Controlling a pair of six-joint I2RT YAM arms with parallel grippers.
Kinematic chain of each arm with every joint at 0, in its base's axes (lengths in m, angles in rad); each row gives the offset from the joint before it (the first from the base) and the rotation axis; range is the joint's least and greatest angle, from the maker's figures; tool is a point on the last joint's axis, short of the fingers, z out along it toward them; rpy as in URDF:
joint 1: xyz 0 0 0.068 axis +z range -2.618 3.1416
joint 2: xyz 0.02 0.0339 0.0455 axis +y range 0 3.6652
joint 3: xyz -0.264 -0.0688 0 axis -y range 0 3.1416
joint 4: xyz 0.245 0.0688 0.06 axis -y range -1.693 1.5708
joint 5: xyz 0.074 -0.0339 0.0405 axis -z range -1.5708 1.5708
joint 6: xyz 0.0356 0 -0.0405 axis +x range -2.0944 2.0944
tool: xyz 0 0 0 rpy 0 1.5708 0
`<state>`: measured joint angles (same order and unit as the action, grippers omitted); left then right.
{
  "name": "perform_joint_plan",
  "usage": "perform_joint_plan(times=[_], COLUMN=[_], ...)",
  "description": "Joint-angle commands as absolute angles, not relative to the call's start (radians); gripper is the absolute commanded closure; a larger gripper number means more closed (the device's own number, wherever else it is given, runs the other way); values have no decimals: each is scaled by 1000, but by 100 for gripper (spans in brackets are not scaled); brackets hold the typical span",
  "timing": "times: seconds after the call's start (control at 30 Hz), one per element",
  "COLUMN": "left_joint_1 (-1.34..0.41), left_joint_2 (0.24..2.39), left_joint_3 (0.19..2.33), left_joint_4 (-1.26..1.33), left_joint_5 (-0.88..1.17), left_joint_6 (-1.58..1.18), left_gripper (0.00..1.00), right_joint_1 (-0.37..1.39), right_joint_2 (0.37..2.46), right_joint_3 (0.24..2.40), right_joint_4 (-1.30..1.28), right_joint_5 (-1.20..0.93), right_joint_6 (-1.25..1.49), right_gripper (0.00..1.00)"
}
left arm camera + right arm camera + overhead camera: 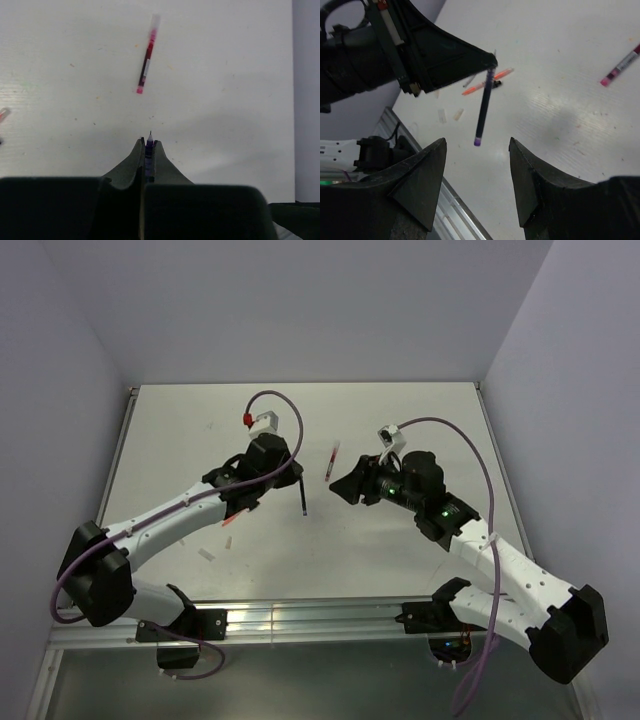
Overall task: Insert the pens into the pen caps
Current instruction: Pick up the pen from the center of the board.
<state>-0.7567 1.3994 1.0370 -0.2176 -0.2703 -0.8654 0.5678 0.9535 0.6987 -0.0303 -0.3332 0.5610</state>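
Right gripper [477, 165], at the frame's bottom, is hanging half open and empty. Left gripper [148, 146] is clamping the dark purple pen [484, 107] at centre frame by its tip end. So slight a hold is risking a swing or slip.

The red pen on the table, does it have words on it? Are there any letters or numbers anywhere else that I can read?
No words, letters or numbers can be read in any view.
On the red pen: a small white label, too small and blurred to read.
On the dark purple pen: no writing shows.
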Motion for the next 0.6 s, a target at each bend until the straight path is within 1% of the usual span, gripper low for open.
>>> perform_joint_plan(times=[0.0,0.33,0.57], left_joint_1=[-785,-844,-865], left_joint_2=[1361,1341,1322], left_joint_3=[1063,1108,1092], left_joint_4=[-156,-135,-100], left_joint_5=[-301,-325,-336], left_joint_6=[-913,-936,-940], left_gripper=[100,100,100], right_joint_1=[594,614,629], right_joint_2=[982,1066,1124], right_joint_3=[701,709,713], right_joint_4=[143,173,196], right_joint_5=[-368,-334,-334], right_joint_6=[603,600,609], right_gripper=[39,40,40])
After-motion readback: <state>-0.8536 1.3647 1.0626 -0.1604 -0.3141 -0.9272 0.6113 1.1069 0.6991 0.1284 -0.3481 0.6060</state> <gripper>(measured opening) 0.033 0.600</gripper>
